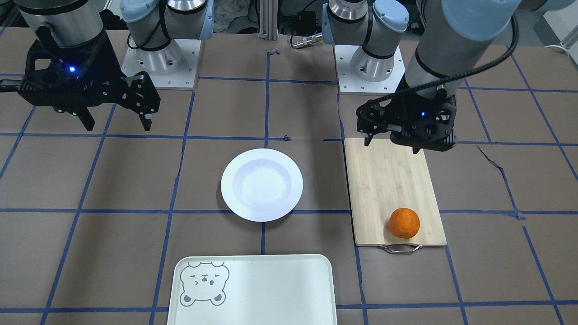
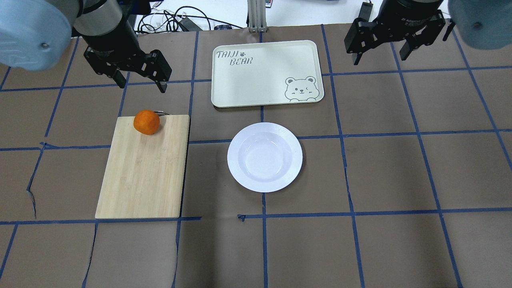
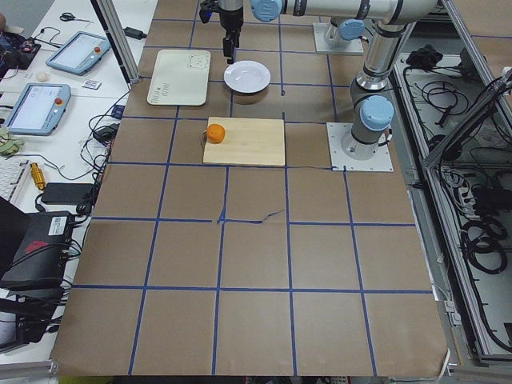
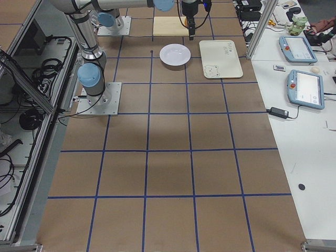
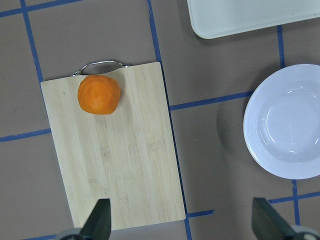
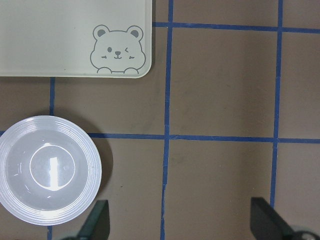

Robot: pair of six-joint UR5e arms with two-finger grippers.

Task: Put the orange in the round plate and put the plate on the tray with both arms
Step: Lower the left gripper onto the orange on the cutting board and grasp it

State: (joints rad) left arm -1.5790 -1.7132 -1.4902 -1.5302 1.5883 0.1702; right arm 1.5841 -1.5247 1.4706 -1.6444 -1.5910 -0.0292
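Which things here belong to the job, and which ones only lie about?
Belonging to the job: small bright orange fruit; glossy white round plate; pale cream-green rectangular tray with bear drawing; left gripper and right gripper, both open.
Only lying about: bamboo cutting board with metal handle, under the fruit.

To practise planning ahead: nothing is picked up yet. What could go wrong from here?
1. The orange sits at the edge of the cutting board; a nudge from the left tool may roll it off.
2. The round plate is glossy and lies flat; if the right tool and the left grip unevenly, it might tilt and spill the orange before the tray.
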